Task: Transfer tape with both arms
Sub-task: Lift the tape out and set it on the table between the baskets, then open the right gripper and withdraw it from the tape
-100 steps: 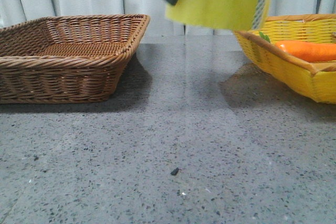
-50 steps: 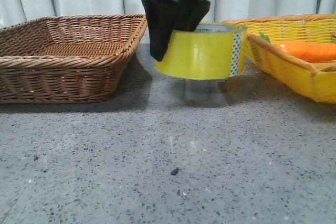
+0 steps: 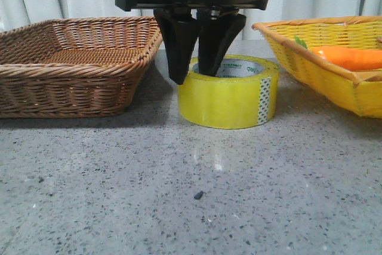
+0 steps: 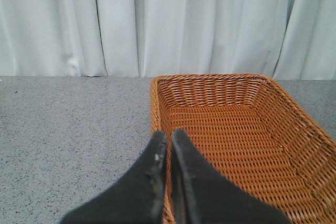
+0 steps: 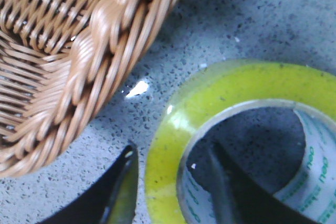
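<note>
The tape (image 3: 230,103), a wide yellow roll with a white core and green lettering, lies flat on the grey table between the two baskets. My right gripper (image 3: 192,76) points straight down over its left side, one finger outside the roll and one inside the core. In the right wrist view the tape (image 5: 210,87) shows a thin strip of table between its wall and the outer finger, and the inner finger stands off the core, so the right gripper (image 5: 173,150) is open astride the wall. My left gripper (image 4: 168,135) is shut and empty.
A brown wicker basket (image 3: 71,70) stands left of the tape; its corner (image 5: 68,66) is close to the roll. My left gripper points nearly level towards the basket. A yellow basket (image 3: 334,82) on the right holds an orange carrot-like item (image 3: 352,58).
My right gripper has come down with the tape from the top of the view and set it on the table. Its fingers now stand slightly off the roll's wall.
</note>
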`<action>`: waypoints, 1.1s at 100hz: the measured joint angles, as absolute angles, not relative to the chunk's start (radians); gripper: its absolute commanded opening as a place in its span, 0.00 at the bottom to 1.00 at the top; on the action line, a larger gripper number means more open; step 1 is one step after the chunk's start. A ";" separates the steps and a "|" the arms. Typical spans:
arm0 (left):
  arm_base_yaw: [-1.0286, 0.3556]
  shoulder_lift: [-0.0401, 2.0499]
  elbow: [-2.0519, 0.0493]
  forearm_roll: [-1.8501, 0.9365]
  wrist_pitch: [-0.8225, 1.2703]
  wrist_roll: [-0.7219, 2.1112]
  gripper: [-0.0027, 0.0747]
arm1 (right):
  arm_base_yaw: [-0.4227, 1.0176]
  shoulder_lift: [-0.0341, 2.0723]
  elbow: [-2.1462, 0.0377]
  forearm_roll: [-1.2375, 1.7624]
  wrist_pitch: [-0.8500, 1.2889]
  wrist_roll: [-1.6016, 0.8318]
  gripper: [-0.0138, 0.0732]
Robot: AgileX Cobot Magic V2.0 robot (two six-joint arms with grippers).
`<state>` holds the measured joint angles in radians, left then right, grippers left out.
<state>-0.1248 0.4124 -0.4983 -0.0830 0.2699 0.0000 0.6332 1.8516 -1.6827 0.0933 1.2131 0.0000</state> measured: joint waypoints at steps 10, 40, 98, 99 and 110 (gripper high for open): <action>-0.125 0.412 -0.498 -0.088 0.268 0.000 0.01 | 0.633 1.852 -1.695 0.089 1.227 0.000 0.47; -0.145 0.415 -0.553 -0.207 0.279 0.000 0.01 | 0.633 1.678 -1.735 0.072 1.237 0.000 0.19; -0.567 0.719 -0.733 -0.212 0.220 0.041 0.01 | 0.633 1.234 -1.729 0.059 1.146 0.000 0.08; -0.573 0.725 -0.735 -0.212 0.218 0.043 0.01 | 0.633 1.221 -1.726 0.057 1.140 0.000 0.08; -0.660 0.832 -0.778 -0.212 0.206 0.054 0.01 | 0.633 1.112 -1.673 0.030 1.031 0.000 0.08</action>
<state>-0.6604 0.8318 -0.7779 -0.2117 0.2058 0.0537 0.6332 1.1120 -1.6734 0.0300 1.0306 0.0000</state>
